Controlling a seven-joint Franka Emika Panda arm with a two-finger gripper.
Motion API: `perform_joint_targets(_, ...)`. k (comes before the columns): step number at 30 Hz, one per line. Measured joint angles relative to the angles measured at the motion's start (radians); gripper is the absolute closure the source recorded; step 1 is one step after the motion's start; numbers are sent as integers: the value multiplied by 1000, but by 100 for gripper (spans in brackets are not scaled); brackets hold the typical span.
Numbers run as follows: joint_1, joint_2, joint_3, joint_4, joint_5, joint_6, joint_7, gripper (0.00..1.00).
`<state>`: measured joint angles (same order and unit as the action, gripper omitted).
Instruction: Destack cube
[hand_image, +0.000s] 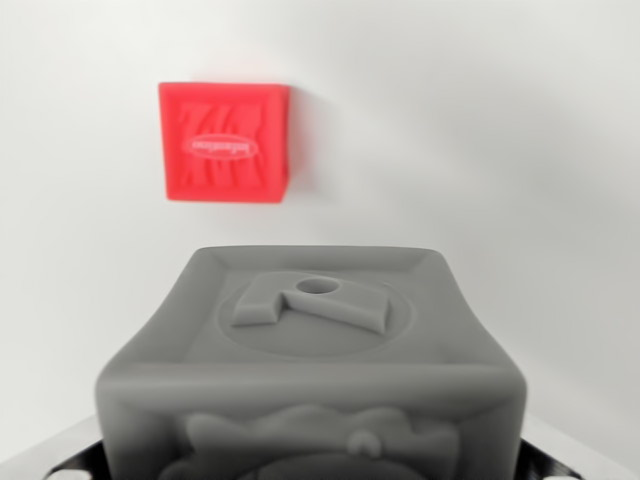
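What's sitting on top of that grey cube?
Nothing rests on the grey cube; its top shows only a raised moulded shape with a small hole. The red cube lies apart, farther off on the white surface. What's under the grey cube is hidden.

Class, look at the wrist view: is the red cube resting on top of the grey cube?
No. The red cube lies apart on the white surface, beyond the grey cube.
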<state>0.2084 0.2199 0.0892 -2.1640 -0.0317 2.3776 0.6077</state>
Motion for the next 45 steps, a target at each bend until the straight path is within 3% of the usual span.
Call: perform_joint_targets(45, -117, -19, -27, -108, 6, 89, -147, 100)
